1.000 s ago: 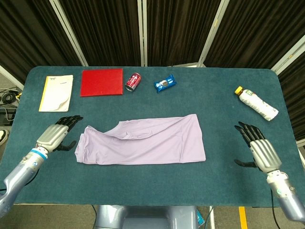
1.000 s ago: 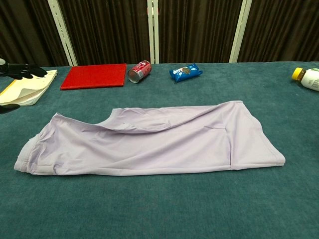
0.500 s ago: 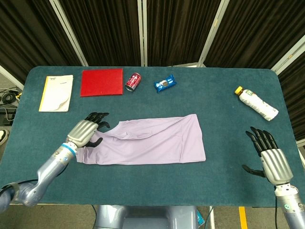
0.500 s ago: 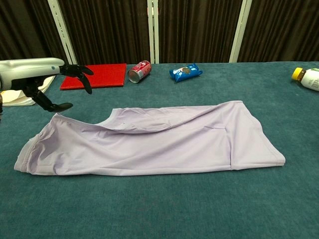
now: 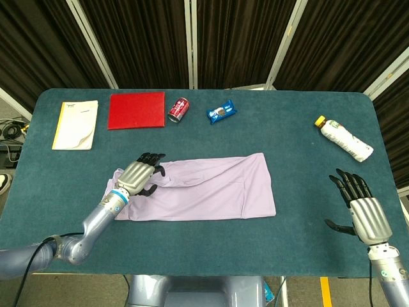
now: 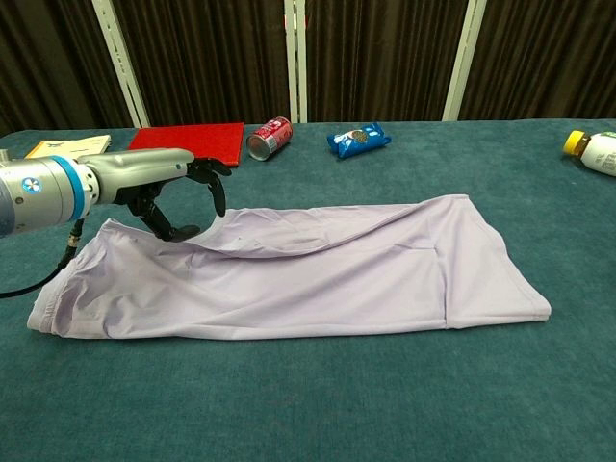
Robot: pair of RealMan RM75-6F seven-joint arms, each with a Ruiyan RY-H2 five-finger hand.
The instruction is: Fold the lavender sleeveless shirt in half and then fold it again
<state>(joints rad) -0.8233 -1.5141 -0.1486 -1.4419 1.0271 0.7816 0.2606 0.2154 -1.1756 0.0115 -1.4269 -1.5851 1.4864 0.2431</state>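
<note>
The lavender shirt lies flat along the middle of the blue table, folded lengthwise, with a loose fold running along its far edge. My left hand hovers over the shirt's left end near that far edge. Its fingers are spread and curve downward, the thumb low near the cloth, and nothing is between them. My right hand is open over bare table well to the right of the shirt, palm down, fingers apart. The chest view does not show the right hand.
Along the far side lie a pale notebook, a red board, a red can on its side and a blue snack packet. A white bottle with a yellow cap lies at the far right.
My left hand has travelled right from the bare table beside the shirt to above the shirt's left end. My right hand shifted only slightly and then stayed.
</note>
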